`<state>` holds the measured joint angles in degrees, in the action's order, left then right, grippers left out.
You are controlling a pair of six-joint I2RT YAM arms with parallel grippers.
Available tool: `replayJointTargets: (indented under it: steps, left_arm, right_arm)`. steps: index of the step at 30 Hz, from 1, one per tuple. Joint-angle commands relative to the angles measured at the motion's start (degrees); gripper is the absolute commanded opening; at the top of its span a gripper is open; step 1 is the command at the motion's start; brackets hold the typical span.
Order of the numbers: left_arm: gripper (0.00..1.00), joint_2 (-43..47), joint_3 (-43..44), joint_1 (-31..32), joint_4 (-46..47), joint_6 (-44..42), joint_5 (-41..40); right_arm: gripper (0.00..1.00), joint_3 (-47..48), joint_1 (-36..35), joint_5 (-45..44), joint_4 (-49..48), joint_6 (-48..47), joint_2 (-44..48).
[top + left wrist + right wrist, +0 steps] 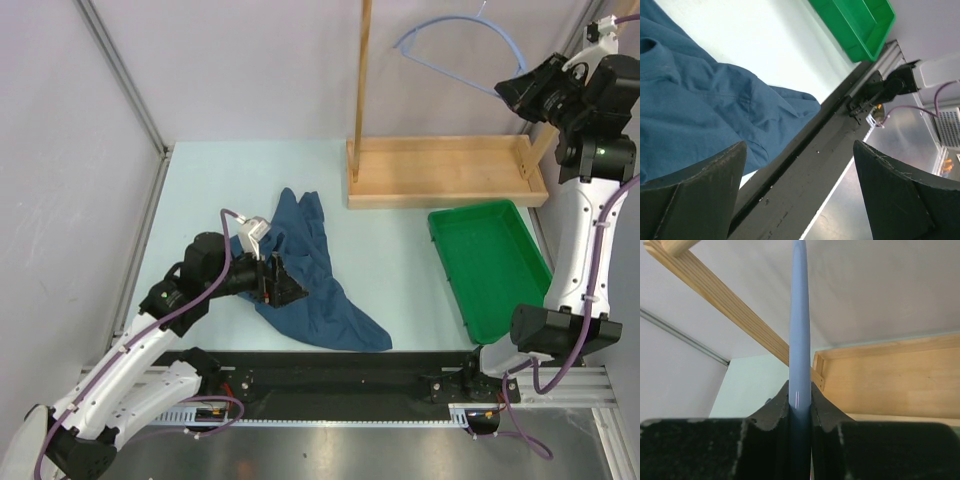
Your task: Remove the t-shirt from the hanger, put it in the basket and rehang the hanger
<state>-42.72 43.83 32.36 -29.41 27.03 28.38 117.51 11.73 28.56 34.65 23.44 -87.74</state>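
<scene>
The dark teal-blue t-shirt [330, 305] lies crumpled on the table, off the hanger. My left gripper [292, 290] hovers low over the shirt's near left part, open, with nothing between its fingers. In the left wrist view the t-shirt [690, 100] fills the upper left, and the gripper [799, 145] points past it at the table's front rail. The bare pale-blue hanger [455, 22] hangs high at the back right. My right gripper [505, 90] is shut on its right end. In the right wrist view the hanger [800, 315] runs straight up out of that gripper [800, 390].
The wooden rack has a tray-like base [445, 172] at the back and an upright post [362, 80]. A green tray [490, 255] stands in front of it on the right. Grey walls close in the left and back sides.
</scene>
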Motion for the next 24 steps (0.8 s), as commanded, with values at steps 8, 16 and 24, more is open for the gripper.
replayJointTargets:
  steps: [8, 16, 24]
  left_arm:
    - [0.96, -0.52, 6.00, 0.25, -3.90, 3.56, -13.43]
    - [1.00, -3.16, 8.89, 0.16, -10.93, 11.20, -30.90]
    - [1.00, -4.92, 11.36, -0.63, -15.16, 15.60, -42.69]
  right_arm:
    - [0.65, -13.71, -6.36, -11.85, -2.23, -2.52, 10.48]
    - [1.00, -25.56, -9.78, -19.76, 3.14, -1.91, 16.72]
    - [1.00, -52.87, -28.58, -27.50, -5.97, 3.44, 27.97]
